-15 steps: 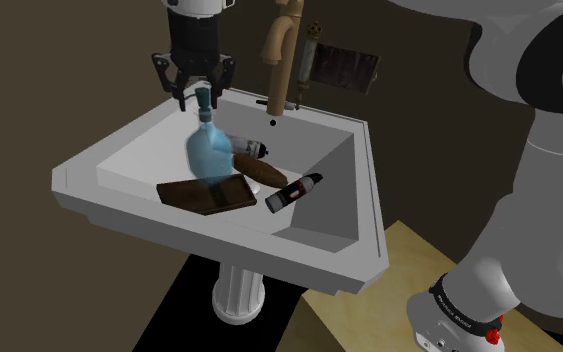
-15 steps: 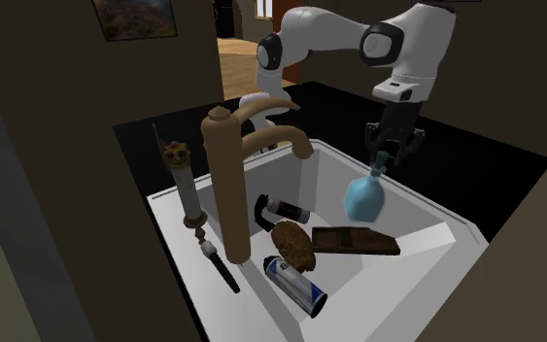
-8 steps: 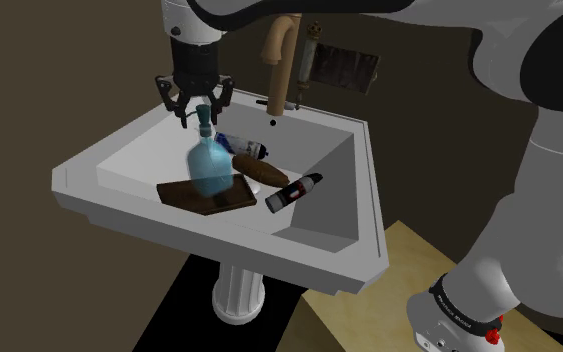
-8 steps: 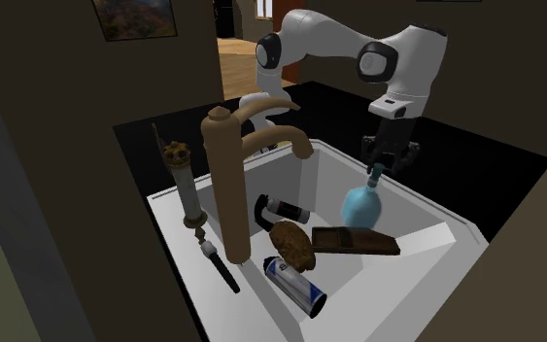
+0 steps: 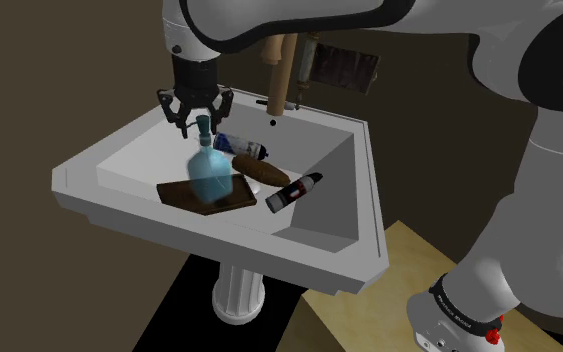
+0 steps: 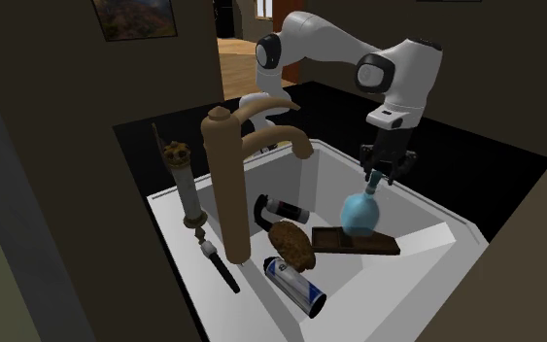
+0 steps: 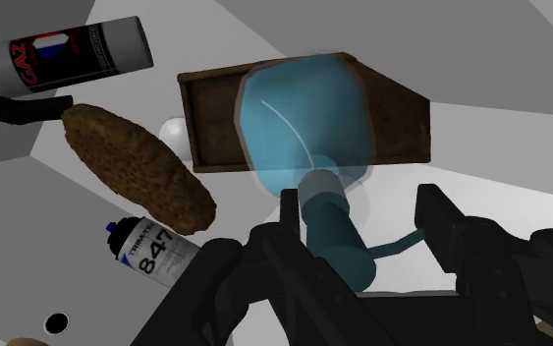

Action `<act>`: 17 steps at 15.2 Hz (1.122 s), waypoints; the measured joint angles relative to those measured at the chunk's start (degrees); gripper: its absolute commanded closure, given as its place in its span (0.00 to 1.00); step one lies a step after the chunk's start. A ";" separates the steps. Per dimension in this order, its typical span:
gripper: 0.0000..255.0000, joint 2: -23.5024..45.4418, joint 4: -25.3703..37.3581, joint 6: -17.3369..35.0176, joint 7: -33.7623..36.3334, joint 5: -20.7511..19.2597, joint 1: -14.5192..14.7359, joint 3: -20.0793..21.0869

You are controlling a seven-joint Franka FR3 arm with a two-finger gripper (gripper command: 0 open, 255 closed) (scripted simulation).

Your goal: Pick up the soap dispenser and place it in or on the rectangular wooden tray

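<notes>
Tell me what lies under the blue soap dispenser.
The brown rectangular tray lies under the soap dispenser, on the floor of the white sink. The bottle's body covers the tray's middle, so whether its base touches the tray cannot be seen.

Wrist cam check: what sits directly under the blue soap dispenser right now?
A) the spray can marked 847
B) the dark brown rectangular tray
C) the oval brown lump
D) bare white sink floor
B: looking down along the end effector, the soap dispenser has its round body over the tray. The second exterior view also puts its base at the tray.
</notes>
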 measured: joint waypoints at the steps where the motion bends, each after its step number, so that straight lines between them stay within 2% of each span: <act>1: 1.00 0.00 -0.03 0.03 0.01 0.00 0.00 0.00; 2: 1.00 -0.01 -0.04 0.04 0.01 0.00 0.00 0.00; 3: 0.00 0.00 -0.04 0.04 0.01 0.00 0.00 0.00; 9: 0.00 -0.03 -0.04 0.06 0.01 0.00 0.00 0.00; 13: 0.00 -0.01 5.70 -5.59 -0.14 0.10 0.82 0.30; 17: 0.00 -0.04 7.14 -7.09 -0.40 0.16 0.85 0.31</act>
